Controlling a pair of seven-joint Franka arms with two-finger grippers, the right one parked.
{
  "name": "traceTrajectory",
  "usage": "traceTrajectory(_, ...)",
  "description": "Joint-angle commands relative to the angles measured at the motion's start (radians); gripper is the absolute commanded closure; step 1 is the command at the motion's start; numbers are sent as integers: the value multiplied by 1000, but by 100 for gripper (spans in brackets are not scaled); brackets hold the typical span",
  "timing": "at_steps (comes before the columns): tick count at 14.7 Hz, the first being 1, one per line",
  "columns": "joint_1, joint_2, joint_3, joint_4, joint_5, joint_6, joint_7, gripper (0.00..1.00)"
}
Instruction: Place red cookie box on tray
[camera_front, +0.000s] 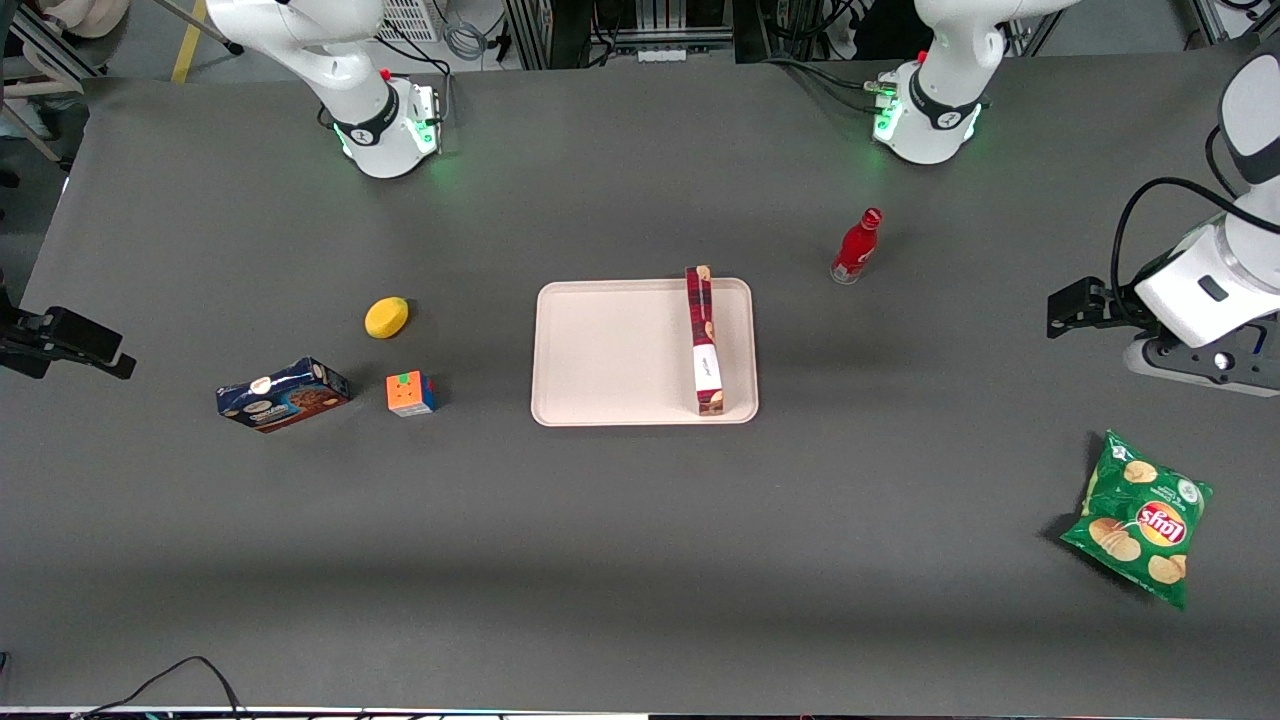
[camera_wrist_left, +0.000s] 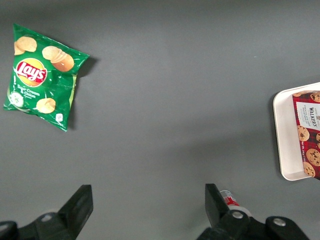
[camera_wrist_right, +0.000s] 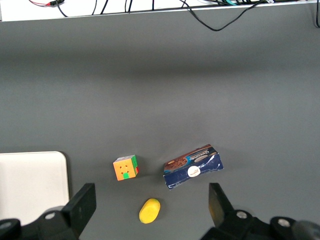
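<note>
In the front view, you see the red cookie box (camera_front: 704, 340) lying flat inside the tray (camera_front: 600, 350), along the tray's edge nearest the working arm's end of the surface (camera_front: 640, 560), its long axis running from 12 to 6 o'clock. The tray sits at the middle of the surface. From the tray, the red bottle (camera_front: 856, 246) stands upright at about 2 o'clock, well apart from the rim. Your gripper (camera_front: 1062, 308) hangs above the surface out at 3 o'clock from the tray, toward the working arm's end, touching nothing. The green Lay's chip bag (camera_front: 1138, 518) lies at about 4 o'clock from the tray, nearer the camera than the gripper. Toward the parked arm's end you find a Rubik's cube (camera_front: 411, 393), a lemon (camera_front: 386, 317) and a dark-blue cookie box (camera_front: 283, 395).

In the left wrist view, your gripper (camera_wrist_left: 149, 206) is spread wide with only bare surface (camera_wrist_left: 175, 100) between its fingers (camera_wrist_left: 79, 207). The chip bag (camera_wrist_left: 42, 75), the corner of the tray (camera_wrist_left: 284, 135) with the red cookie box (camera_wrist_left: 309, 135) resting in it, and the bottle's base just beside one finger all show here.

In the right wrist view, you see the cube (camera_wrist_right: 125, 167), the lemon (camera_wrist_right: 149, 210), the dark-blue cookie box (camera_wrist_right: 193, 166) and a bare corner of the tray (camera_wrist_right: 35, 185).
</note>
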Motion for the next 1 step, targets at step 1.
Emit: traceTrajectory(1, 5, -13, 2, 8, -4, -8, -4, 0)
